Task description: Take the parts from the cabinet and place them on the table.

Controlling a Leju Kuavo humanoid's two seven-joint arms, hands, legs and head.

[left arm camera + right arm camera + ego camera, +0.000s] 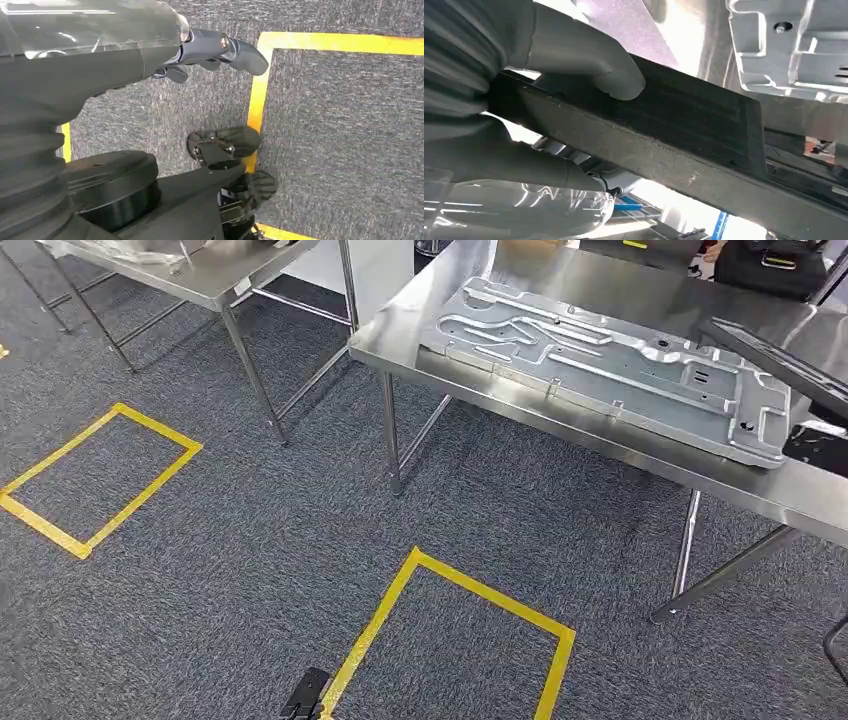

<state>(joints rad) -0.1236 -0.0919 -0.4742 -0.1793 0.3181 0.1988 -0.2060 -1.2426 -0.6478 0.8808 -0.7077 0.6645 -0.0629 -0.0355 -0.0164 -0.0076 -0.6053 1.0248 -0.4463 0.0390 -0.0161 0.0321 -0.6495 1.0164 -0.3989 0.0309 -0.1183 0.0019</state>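
Note:
A large stamped silver metal panel (600, 360) lies flat on the steel table (560, 430); its edge also appears in the right wrist view (794, 45). A dark, flat, ribbed part (770, 355) reaches in from the right, tilted above the table's right end. My right hand (524, 100) grips this dark part (684, 125), thumb pressed on its upper face and the rest of the hand beneath it. My left hand (210, 50) hangs low over the carpet with nothing in it, its fingers loosely apart; its dark tip (305, 695) shows at the bottom of the head view.
A second steel table (200, 280) stands at the back left. Two yellow tape rectangles (100, 480) (460, 640) mark the grey carpet. Part of my right arm shows at the near table's right edge, and a black case (770, 265) lies behind it.

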